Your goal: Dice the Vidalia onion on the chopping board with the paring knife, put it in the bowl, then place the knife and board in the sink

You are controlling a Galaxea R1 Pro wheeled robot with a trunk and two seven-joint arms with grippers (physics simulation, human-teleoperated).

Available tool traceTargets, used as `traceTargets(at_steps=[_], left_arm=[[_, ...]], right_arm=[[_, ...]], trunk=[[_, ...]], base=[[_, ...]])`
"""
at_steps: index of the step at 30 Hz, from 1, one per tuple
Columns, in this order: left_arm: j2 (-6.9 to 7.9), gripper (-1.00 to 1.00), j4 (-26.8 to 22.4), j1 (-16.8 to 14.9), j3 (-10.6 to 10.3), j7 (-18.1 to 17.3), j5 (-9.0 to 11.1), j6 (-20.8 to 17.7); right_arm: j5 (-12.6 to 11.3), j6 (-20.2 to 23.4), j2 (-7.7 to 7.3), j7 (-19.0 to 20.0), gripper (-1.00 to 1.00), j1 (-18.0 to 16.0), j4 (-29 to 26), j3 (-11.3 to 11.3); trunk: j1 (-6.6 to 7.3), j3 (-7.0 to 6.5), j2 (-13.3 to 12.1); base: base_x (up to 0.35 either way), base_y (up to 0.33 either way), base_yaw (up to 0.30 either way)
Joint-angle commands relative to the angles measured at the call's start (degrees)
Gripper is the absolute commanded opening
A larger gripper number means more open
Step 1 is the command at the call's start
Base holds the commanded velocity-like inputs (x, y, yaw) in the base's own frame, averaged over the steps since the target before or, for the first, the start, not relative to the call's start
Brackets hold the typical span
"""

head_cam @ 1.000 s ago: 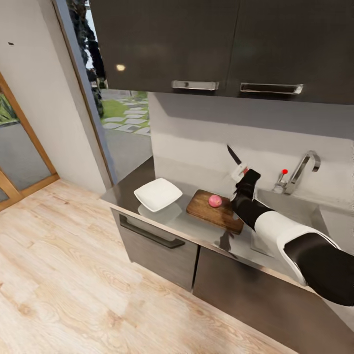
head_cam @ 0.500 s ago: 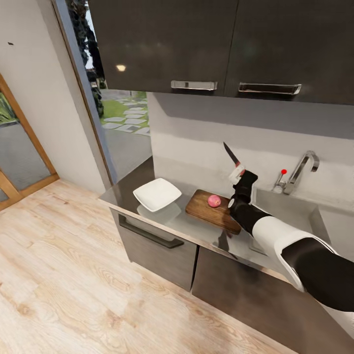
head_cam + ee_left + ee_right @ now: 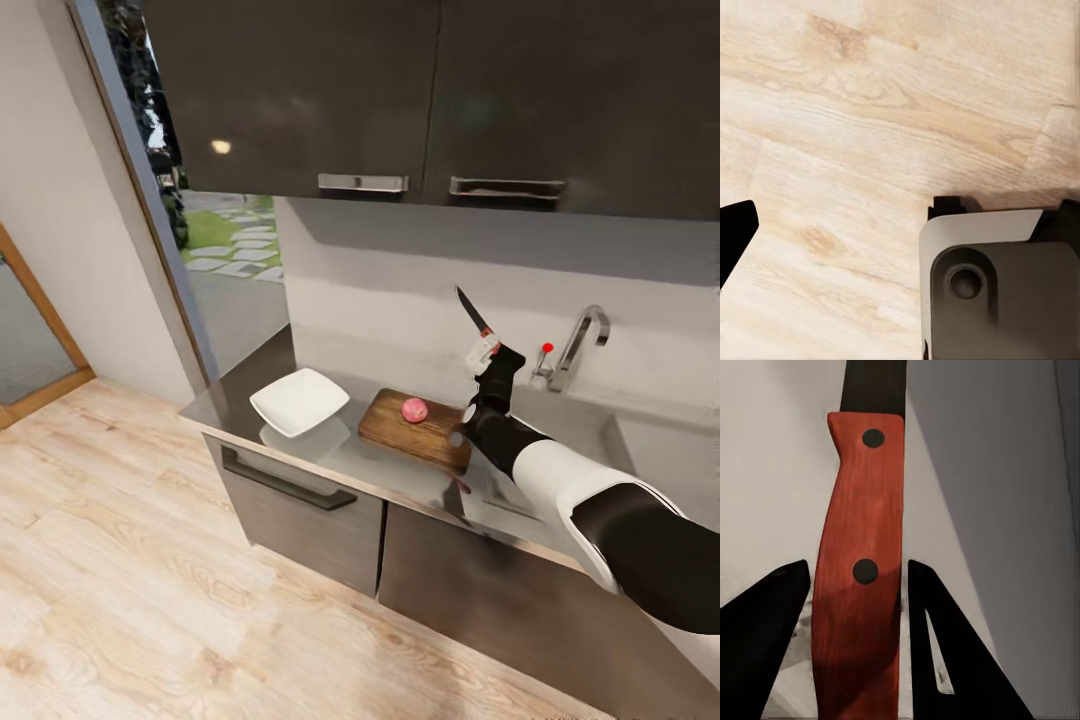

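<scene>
Paring knife (image 3: 472,311) sits clamped in the right gripper (image 3: 484,352), blade pointing up and away from the chopping board (image 3: 417,430). Right wrist view confirms it: red handle (image 3: 859,570) runs between the two dark fingers (image 3: 937,645), pinched on both sides, so the tool is secured for cutting, not just resting.

Landmark is the board. Vidalia onion (image 3: 413,409) rests whole on it, near the middle, so the fetch-from-sink step looks done and dicing has not started. Knife is held above the board's sink-side end, raised well clear of the onion; likely a carry pose that keeps the edge off the wood until the arm lines up over the onion.

Bowl (image 3: 299,401) sits on the countertop (image 3: 330,455) just beside the board's far end, away from the sink, close enough for a short transfer of the pieces. Sink (image 3: 590,430) with its faucet (image 3: 578,345) is on the board's other side, behind the right arm.

Left gripper state: cannot tell; left wrist view shows wood floor (image 3: 870,112) and part of the robot's base (image 3: 997,285).
</scene>
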State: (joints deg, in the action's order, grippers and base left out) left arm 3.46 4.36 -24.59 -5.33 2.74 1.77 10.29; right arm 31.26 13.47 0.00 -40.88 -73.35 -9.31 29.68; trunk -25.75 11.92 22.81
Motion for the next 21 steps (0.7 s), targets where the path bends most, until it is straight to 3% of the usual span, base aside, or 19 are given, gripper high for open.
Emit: traceTargets(at_steps=[1,21], left_arm=[[-0.01,1.0,0.24,-0.11,-0.47,0.16,0.17,0.44],[-0.03,1.0,0.3,-0.11,-0.56,0.07,0.17,0.43]], right_arm=[[0.45,0.53,0.0,-0.07,-1.0,-0.04,0.01,0.02],[0.29,0.51,0.62,0.02,-1.0,-0.04,0.68,0.02]], trunk=[[-0.04,0.03,0.11],[-0.04,-1.48,0.11]], base=[[0.0,0.0,-0.163],[0.0,0.003,-0.163]])
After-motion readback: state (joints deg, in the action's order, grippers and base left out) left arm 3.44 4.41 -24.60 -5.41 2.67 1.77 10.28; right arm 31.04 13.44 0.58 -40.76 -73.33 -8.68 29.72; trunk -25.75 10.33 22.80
